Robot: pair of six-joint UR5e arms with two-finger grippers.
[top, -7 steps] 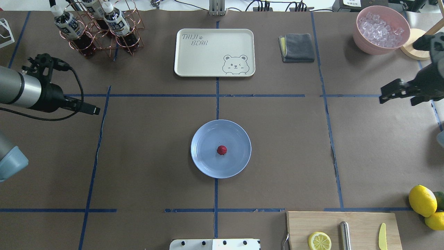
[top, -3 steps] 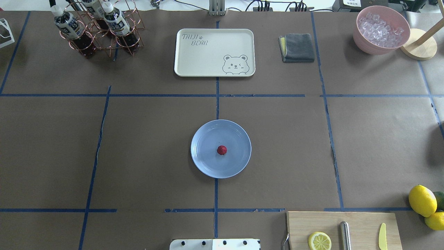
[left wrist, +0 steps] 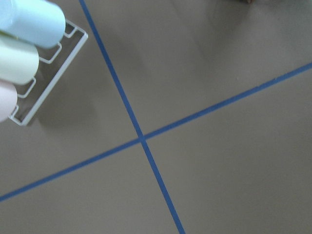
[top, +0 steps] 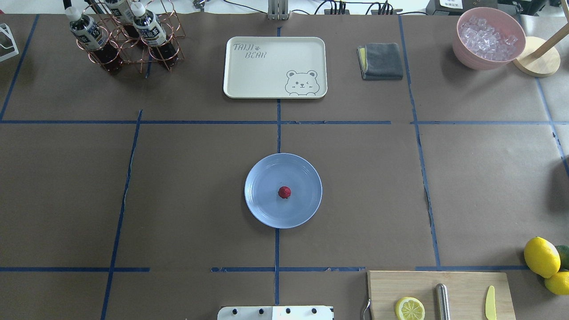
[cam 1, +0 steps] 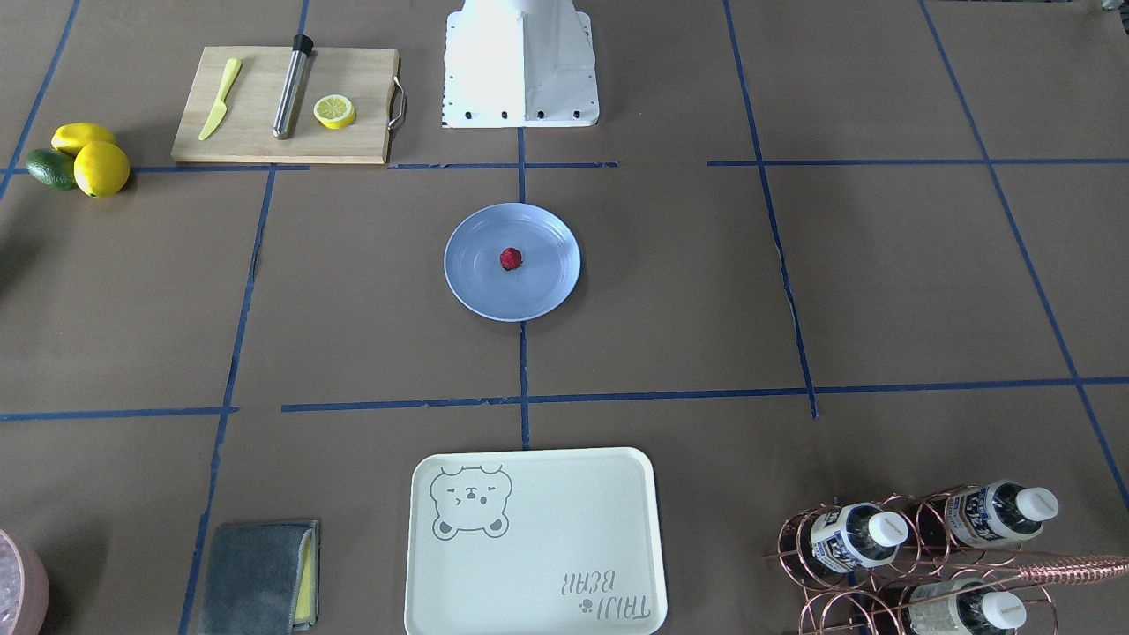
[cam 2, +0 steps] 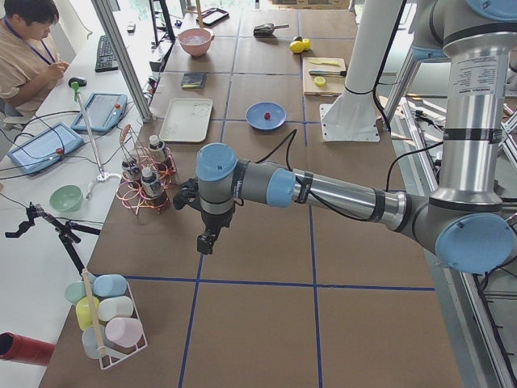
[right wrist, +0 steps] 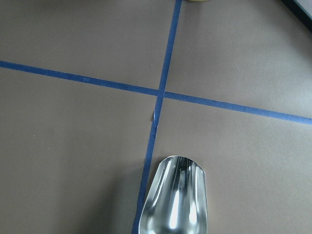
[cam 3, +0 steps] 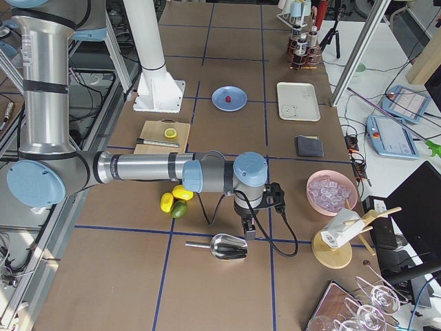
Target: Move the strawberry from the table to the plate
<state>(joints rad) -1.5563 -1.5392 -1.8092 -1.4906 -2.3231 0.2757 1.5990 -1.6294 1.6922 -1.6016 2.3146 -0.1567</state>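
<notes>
The small red strawberry [top: 284,192] lies near the middle of the pale-blue plate [top: 262,209], which stands at the centre of the brown table [top: 178,178]. The front-facing view shows the same strawberry [cam 1: 511,258] on the plate [cam 1: 476,282]. Neither arm is over the plate. My left gripper [cam 2: 206,241] hangs over the table's left end, past the bottle rack, far from the plate [cam 2: 277,113]. My right gripper [cam 3: 247,231] hangs over the right end, high above a metal scoop [cam 3: 227,246]. I cannot tell whether either one is open or shut.
A cream bear-print tray [top: 274,66], a copper rack of bottles [top: 126,35], a grey cloth [top: 381,61] and a pink bowl of ice [top: 489,38] line the far side. A cutting board [top: 462,293] and lemons [top: 541,257] sit near right. A person [cam 2: 28,48] sits beside the table.
Both arms, at the overhead view's left and right edges one second ago, have drawn out of that view. The strawberry and plate have not moved.
</notes>
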